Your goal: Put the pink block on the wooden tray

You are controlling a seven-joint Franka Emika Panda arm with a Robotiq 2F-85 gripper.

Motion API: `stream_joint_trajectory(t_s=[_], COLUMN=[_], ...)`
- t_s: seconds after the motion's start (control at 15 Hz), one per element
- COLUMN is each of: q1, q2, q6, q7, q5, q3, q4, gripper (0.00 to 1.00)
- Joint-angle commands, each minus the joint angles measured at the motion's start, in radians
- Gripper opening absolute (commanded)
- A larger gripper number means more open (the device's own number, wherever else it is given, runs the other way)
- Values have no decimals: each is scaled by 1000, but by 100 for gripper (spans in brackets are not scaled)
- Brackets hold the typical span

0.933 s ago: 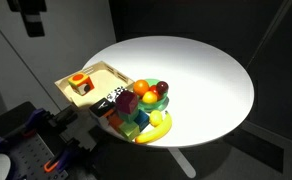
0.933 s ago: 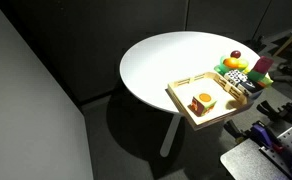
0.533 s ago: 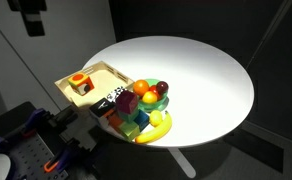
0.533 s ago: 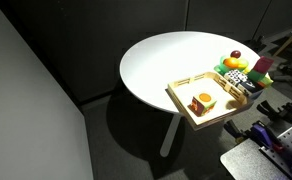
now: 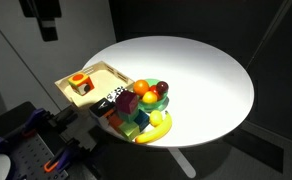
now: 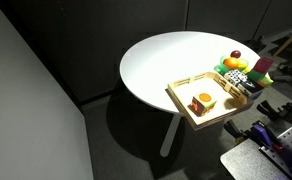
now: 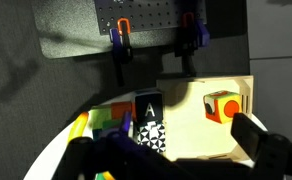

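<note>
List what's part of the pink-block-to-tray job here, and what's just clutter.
Job:
- pink block, in the pile beside the tray
- wooden tray
- gripper, open and holding nothing

Lying about:
- orange block, in the tray
- banana
- dark-red fruit
- green blocks
- black-and-white patterned box
- white table

White round table [image 5: 206, 70]. Light-wood tray [image 5: 104, 74] holds an orange block [image 5: 81, 83]. Nearby: magenta pink block [image 5: 126, 102], green block [image 5: 128, 130], yellow banana [image 5: 158, 128], orange fruit [image 5: 144, 94], dark-red fruit [image 5: 163, 88]. In the wrist view, between the black gripper's [image 7: 166, 150] jaws, a patterned block [image 7: 149, 125] in black-and-white geometric shapes; beyond the jaws, orange clamps [image 7: 119, 36] on a grey pegboard [image 7: 151, 15].
</note>
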Motion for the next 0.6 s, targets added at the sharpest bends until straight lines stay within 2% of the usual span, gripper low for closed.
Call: stream_joint_trajectory(t_s=[0.0, 0.53], q1=[-19, -40], q2=[39, 117], q6=[68, 398], q7=[-51, -110], q5=[-15, -54], q3=[6, 0], q4=[-11, -104], gripper=[100, 100])
